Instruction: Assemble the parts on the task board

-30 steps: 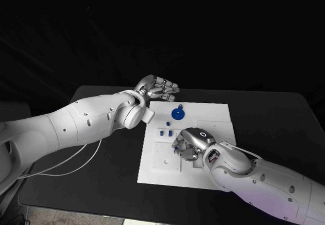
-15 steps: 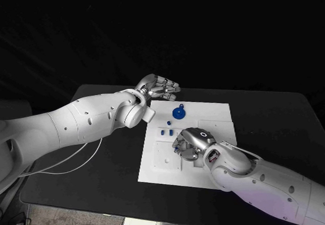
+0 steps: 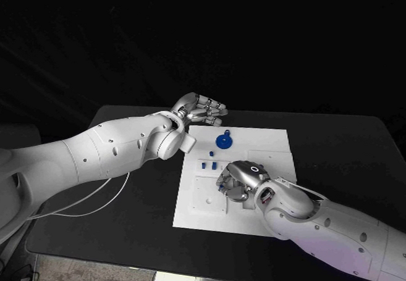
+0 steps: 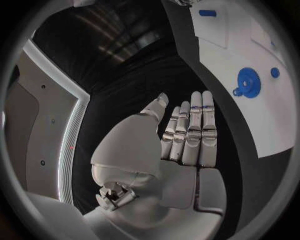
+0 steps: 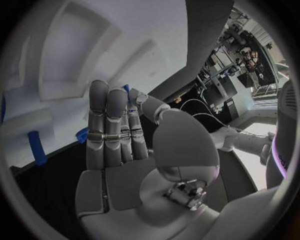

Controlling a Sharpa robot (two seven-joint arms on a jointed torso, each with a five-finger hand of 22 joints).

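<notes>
We hold our right hand (image 3: 240,176) low over the board (image 3: 265,144), a blue part (image 5: 128,91) pinched at its fingertips for seating | left hand (image 3: 200,110) parked past the board's far corner, fingers together, empty | gear (image 3: 223,141) waits on board.

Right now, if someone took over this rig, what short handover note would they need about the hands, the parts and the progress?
Left hand: off the task board, over the black table by the board's far left corner, fingers straight and together, holding nothing.
Right hand: down on the board's middle, fingers curled over a small blue part; whether it grips it is hidden.
Parts: round blue gear near the far edge; small blue pieces stand left of the right hand.
Done: cannot be judged. Left: finish seating the parts.
</notes>
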